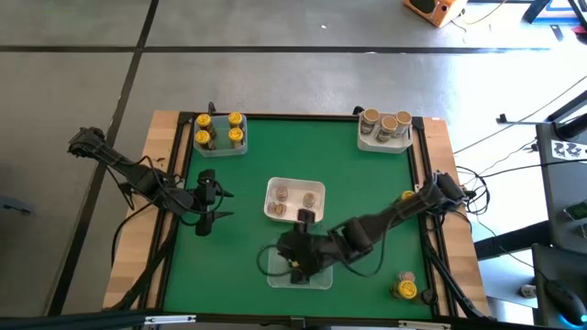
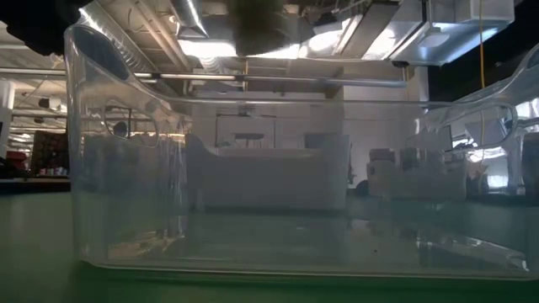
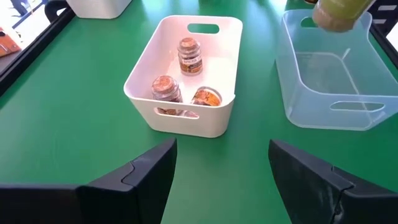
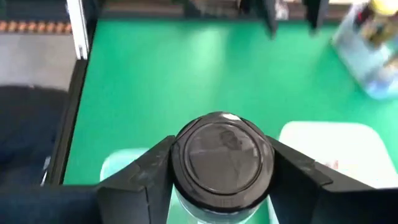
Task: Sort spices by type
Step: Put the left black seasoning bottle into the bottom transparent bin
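Your right gripper (image 4: pixel 221 171) was clamped on a black-lidded spice jar (image 4: pixel 222 157), one finger on each side of the lid, so the jar hung upright and could go down into a bin without tipping. In the high view it sat over the clear bin (image 1: pixel 321 278) at the near edge of the green table (image 1: pixel 248 192), and the left wrist view showed the jar's body above that bin's open top. That bin looked empty, so I judge you were starting a new group there for the dark lids.

You kept the other types apart: yellow-lidded jars (image 1: pixel 220 130) in a clear bin at the far left corner, tan-lidded jars (image 1: pixel 385 124) in the bin at the far right corner, and three brownish jars (image 3: pixel 180 78) in the white bin (image 3: pixel 186 118) at the centre. A yellow-lidded jar (image 1: pixel 405 288) and another (image 1: pixel 407 195) waited loose near the right edge, unsorted.

Your left gripper (image 3: pixel 221 168) hovered with its fingers spread and empty, left of the white bin, clear of the right arm's work.
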Controlling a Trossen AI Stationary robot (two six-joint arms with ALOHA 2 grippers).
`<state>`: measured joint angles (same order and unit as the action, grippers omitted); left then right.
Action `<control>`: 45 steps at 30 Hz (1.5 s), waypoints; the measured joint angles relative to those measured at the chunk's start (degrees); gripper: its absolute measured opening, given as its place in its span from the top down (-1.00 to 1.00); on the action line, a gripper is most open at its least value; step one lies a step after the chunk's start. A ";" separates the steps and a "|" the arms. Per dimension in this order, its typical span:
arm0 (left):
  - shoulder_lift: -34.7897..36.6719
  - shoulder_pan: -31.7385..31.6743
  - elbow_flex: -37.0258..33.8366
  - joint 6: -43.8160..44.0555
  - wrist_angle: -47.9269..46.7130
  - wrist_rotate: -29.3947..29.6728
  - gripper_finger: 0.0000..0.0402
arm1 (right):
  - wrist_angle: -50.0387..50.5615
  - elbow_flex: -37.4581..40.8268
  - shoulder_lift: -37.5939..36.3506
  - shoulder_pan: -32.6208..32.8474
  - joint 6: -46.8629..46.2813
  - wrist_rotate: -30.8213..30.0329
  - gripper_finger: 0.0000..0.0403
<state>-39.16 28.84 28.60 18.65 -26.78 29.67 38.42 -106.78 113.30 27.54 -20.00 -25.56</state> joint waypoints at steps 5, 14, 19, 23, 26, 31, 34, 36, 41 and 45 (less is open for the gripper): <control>0.02 0.00 0.00 -0.11 0.37 0.22 -0.25 | 5.46 2.47 0.14 2.53 -8.57 -0.45 -0.02; 0.02 0.00 0.00 -0.02 0.41 0.20 -0.25 | 4.36 12.65 0.22 5.24 -18.44 -4.02 -0.02; 0.02 0.00 0.00 0.08 0.41 0.20 -0.25 | -2.45 17.48 0.22 6.60 -19.44 -6.29 -0.02; 0.02 0.00 0.00 0.07 0.41 0.22 -0.25 | -7.92 21.79 0.22 7.51 -21.74 -10.21 -0.02; 0.02 0.00 0.00 0.56 0.41 0.23 -0.25 | -10.07 25.11 0.21 7.91 -25.34 -12.38 -0.02; 0.02 0.00 0.00 0.69 0.42 0.24 -0.25 | -10.50 27.58 0.00 9.45 -29.96 -17.69 -0.02; 0.02 0.00 0.00 0.69 0.43 0.34 -0.25 | -9.44 27.67 0.11 10.19 -31.18 -19.43 -0.04; 0.02 0.00 0.00 0.70 0.43 0.39 -0.25 | -9.34 27.69 0.11 10.37 -30.78 -19.24 -0.05; 0.01 0.00 0.00 0.82 0.43 0.42 -0.25 | -9.06 27.69 0.11 9.98 -30.69 -18.84 -0.18; 0.01 0.00 0.00 0.92 0.43 0.42 -0.25 | -7.98 27.29 0.44 9.46 -30.63 -18.02 -0.34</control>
<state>-39.15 28.84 28.60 19.57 -26.35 30.09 30.43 -79.49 113.74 36.99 -50.63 -43.59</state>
